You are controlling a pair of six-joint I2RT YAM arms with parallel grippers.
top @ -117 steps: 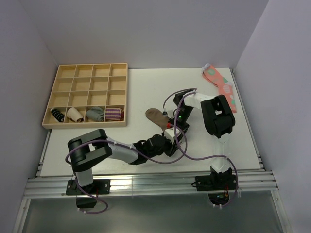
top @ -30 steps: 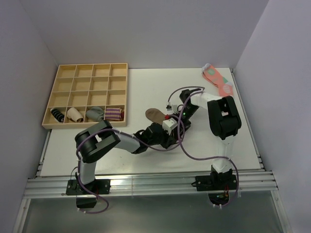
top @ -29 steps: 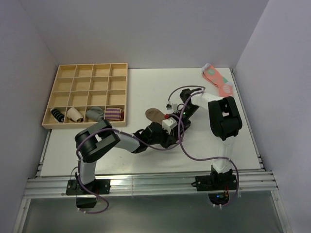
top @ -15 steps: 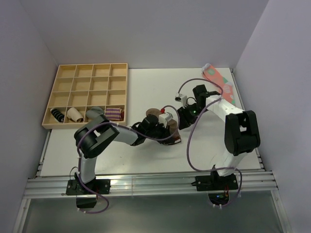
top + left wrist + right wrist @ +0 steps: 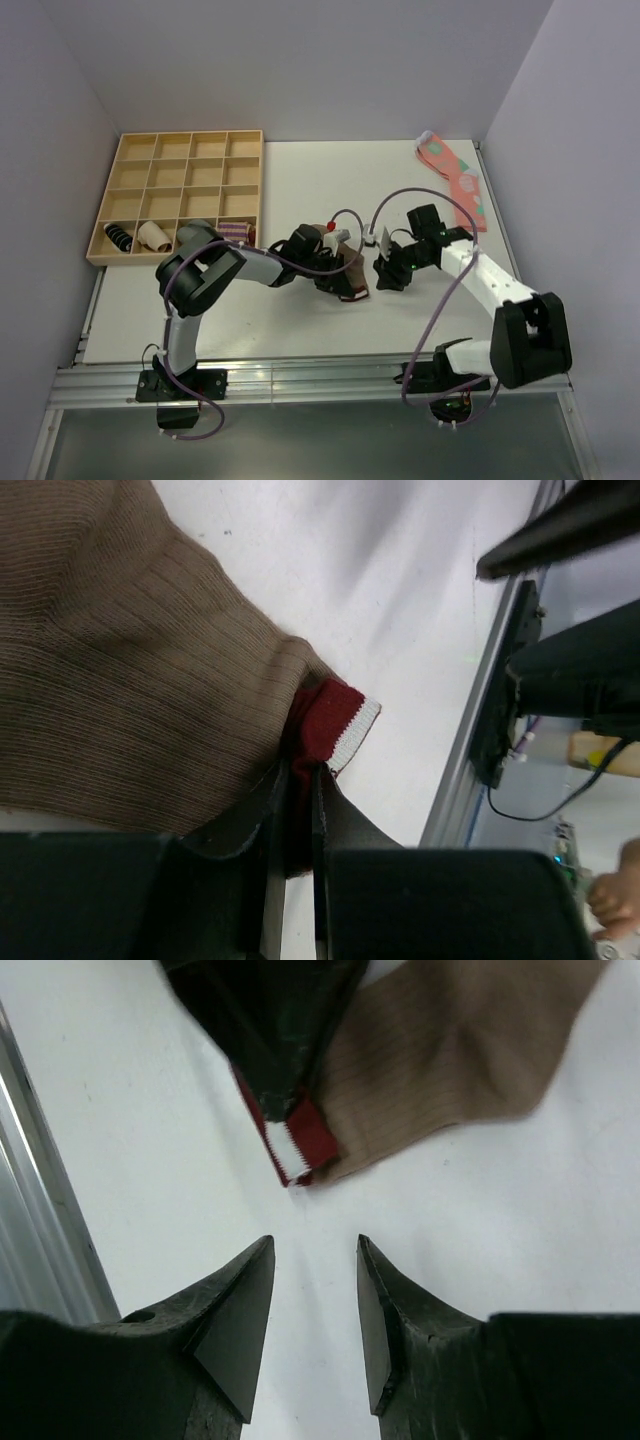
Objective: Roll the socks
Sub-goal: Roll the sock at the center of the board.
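The tan-brown sock point(image 5: 351, 272) lies at the table's middle, laid out flat. Its ribbed knit fills the left wrist view point(image 5: 120, 670), with the dark red and white cuff point(image 5: 335, 725) at its end. My left gripper point(image 5: 340, 278) is shut on that cuff, red fabric pinched between its fingers point(image 5: 300, 820). My right gripper point(image 5: 384, 272) is open and empty, just right of the sock. In the right wrist view its fingertips point(image 5: 255, 1270) hover over bare table, a little short of the cuff point(image 5: 300, 1145) and the tan body point(image 5: 450, 1045).
A wooden compartment tray point(image 5: 181, 196) stands at the back left, with small sock bundles point(image 5: 195, 236) in its front row. A coral-pink sock with pale green dots point(image 5: 452, 176) lies at the back right. The table's metal front rail point(image 5: 300, 382) runs along the near edge.
My right arm has lifted and opened. My left gripper moved toward the sock's near end, and the sock is still stretched out.
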